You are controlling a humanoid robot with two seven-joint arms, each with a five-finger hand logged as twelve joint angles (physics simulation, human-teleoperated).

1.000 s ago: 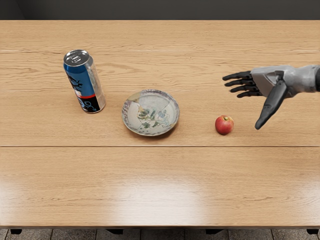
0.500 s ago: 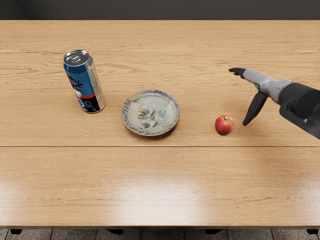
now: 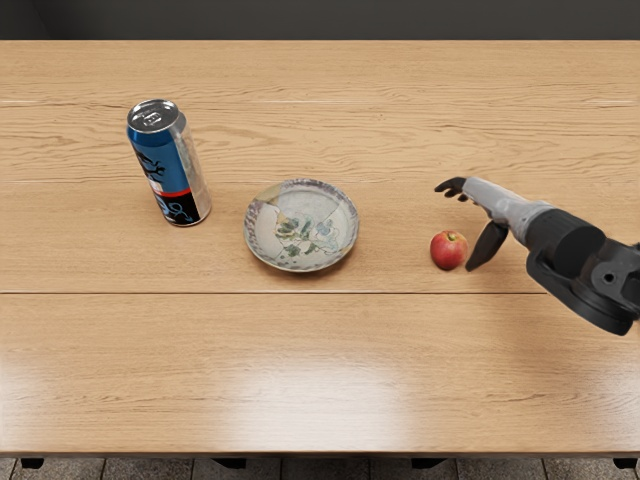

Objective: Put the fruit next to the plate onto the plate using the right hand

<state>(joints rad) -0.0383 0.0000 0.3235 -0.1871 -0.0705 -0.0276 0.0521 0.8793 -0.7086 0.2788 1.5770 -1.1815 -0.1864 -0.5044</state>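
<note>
A small red apple (image 3: 449,249) lies on the wooden table to the right of a round grey patterned plate (image 3: 301,225). My right hand (image 3: 468,218) reaches in from the right edge and hovers just right of the apple. Its fingers are spread and its thumb points down beside the fruit, holding nothing. The plate has nothing on it. The left arm is out of view.
A tall blue drink can (image 3: 169,162) stands upright left of the plate. The table's near edge (image 3: 320,452) runs along the bottom of the view.
My right hand has come down and to the left, closing in on the apple from the right. The apple, plate and can have not moved.
</note>
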